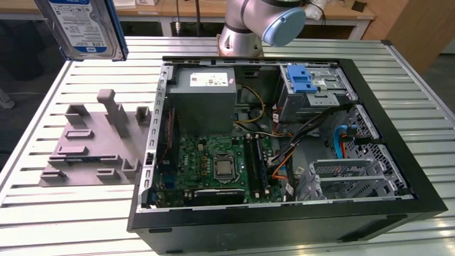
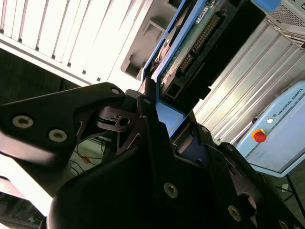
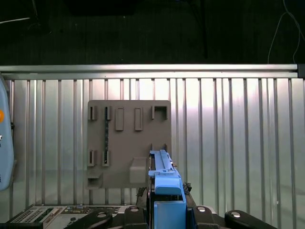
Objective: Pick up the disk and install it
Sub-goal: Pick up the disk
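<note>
The disk (image 1: 82, 26) hangs upright high above the table's far corner on the exterior view's left, its blue-and-white label facing the camera and blue rails along its edges. In the second wrist view its green circuit board (image 2: 190, 47) and blue rail point away from my gripper (image 2: 164, 119), whose black fingers (image 2: 147, 107) are shut on the blue handle end. The first wrist view looks down along the disk's blue edge (image 3: 164, 179), held in my gripper (image 3: 167, 214), above the grey fixture (image 3: 128, 143).
An open computer case (image 1: 284, 213) lies on the slatted table (image 1: 64, 213), with a drive cage and blue latch (image 1: 306, 80), a grey power supply (image 1: 202, 98) and a motherboard (image 1: 220, 165). The grey slotted fixture (image 1: 92, 144) lies beside it. The arm's base (image 1: 249, 26) stands behind.
</note>
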Robot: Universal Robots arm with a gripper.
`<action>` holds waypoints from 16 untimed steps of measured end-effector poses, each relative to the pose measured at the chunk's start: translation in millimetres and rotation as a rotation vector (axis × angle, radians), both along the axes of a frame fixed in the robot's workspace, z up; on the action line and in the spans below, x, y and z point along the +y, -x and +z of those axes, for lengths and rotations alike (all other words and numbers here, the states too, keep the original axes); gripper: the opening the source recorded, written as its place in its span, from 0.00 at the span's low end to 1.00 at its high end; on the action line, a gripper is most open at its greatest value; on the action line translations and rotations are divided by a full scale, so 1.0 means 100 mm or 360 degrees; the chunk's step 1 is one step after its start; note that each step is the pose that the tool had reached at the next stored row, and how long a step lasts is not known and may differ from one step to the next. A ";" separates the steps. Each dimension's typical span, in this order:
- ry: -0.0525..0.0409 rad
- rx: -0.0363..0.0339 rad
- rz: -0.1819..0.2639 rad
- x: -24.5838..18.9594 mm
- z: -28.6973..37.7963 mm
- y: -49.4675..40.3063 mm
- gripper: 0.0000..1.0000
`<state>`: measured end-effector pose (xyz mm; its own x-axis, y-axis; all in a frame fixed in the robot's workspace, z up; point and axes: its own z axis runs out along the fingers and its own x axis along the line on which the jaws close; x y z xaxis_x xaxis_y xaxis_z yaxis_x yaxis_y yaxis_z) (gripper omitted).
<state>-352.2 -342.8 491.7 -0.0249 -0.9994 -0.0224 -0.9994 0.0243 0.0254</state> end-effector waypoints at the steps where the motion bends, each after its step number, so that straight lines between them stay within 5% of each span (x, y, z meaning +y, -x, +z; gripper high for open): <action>1: 0.0000 0.0000 0.0000 0.000 0.000 0.000 0.36; 16: 0.0000 0.0000 0.0000 0.000 0.000 -0.063 0.36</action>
<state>-345.9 -342.8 491.7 -0.0248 -0.9994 -0.0224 -0.9994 0.0243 0.0254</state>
